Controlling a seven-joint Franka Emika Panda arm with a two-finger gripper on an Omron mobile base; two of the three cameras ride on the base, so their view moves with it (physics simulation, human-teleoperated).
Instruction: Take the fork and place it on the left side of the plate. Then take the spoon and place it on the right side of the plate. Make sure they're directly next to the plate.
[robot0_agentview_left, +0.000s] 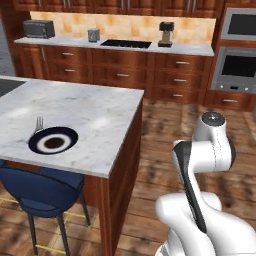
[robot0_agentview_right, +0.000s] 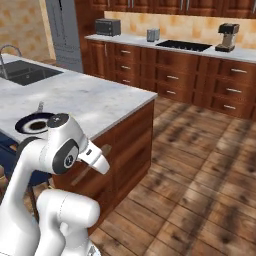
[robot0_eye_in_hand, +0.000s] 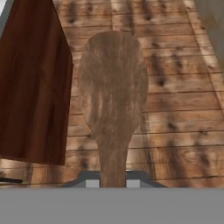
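Spoon (robot0_eye_in_hand: 113, 100) right up close in hand view, bowl out front, handle pinched between the gripper (robot0_eye_in_hand: 113, 183) fingers, wood floor (robot0_eye_in_hand: 183, 131) beneath, off the island (robot0_agentview_left: 75, 115). Plate (robot0_agentview_left: 53, 140) sits near island's front edge. Fork (robot0_agentview_left: 38, 123) just beside plate's far-left rim, tines pointing away from it. Blue stool (robot0_agentview_left: 40, 190) below the plate's edge.

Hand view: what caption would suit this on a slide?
Gripper shut on the wooden spoon, held above the wood floor.

Plate (robot0_agentview_left: 53, 140), fork (robot0_agentview_left: 39, 122) on island counter (robot0_agentview_left: 85, 112)
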